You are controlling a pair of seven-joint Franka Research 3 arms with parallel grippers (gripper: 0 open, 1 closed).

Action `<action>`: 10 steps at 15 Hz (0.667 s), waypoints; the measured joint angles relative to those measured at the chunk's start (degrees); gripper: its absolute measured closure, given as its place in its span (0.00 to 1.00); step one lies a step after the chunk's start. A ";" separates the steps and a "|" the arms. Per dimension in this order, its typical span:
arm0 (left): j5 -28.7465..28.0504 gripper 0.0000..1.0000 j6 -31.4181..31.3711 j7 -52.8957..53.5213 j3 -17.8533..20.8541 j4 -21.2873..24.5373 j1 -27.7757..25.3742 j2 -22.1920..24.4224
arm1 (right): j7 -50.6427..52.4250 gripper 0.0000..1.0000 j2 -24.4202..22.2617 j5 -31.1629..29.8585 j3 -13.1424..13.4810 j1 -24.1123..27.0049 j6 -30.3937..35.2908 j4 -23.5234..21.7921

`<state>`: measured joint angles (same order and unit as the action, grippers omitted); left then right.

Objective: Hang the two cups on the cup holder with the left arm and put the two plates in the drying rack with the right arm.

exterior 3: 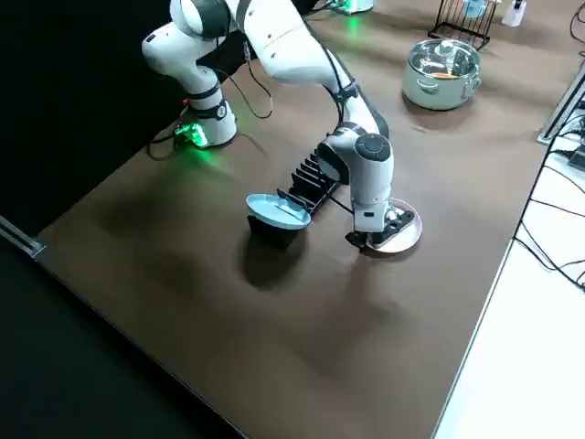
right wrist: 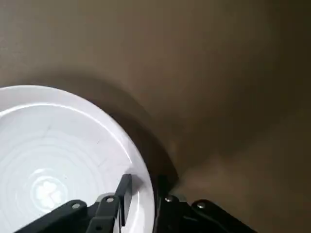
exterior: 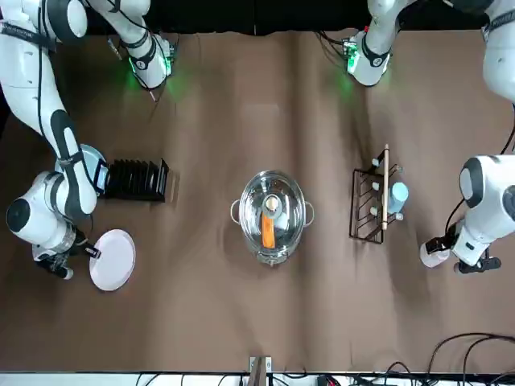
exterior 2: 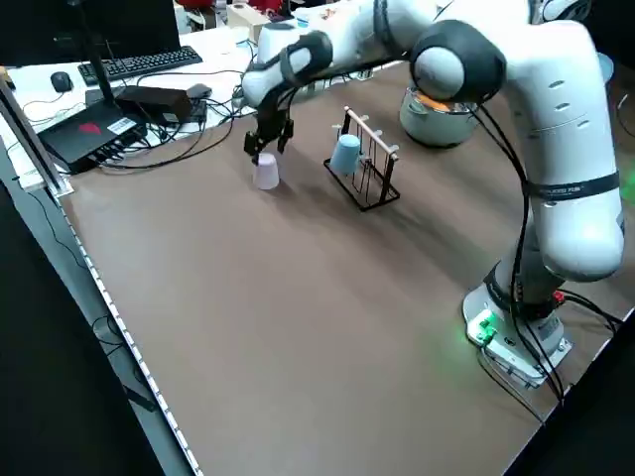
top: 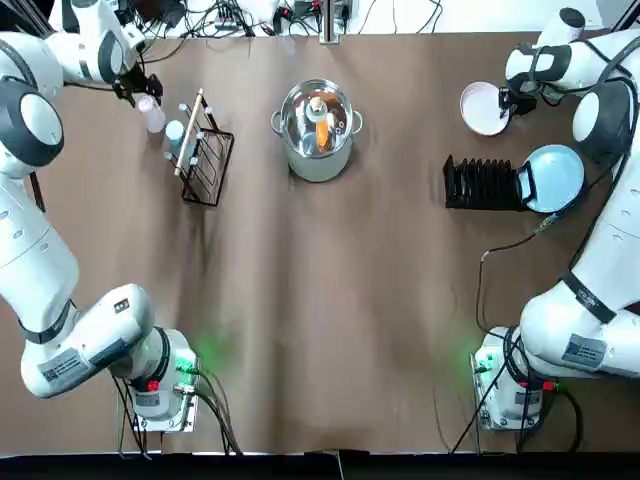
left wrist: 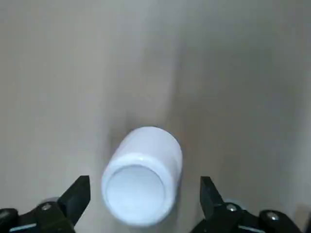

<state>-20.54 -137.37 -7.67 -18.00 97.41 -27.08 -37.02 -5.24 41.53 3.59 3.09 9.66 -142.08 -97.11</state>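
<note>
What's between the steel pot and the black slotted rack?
Only bare brown tabletop lies between the pot and the rack, as the top view shows.

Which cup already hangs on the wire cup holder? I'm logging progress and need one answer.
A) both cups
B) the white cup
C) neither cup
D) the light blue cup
D: the light blue cup hangs on the cup holder, while the white cup is away from it, at the left pincer.
</note>
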 joint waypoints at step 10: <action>-1.72 0.31 -2.07 -0.36 0.34 -0.39 -0.71 -2.32 | 0.26 0.96 -0.76 0.12 -0.05 0.01 1.54 0.49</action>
<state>-22.26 -139.44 -8.02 -17.66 97.02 -27.79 -39.35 -4.98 40.77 3.71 3.04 9.67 -140.55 -96.62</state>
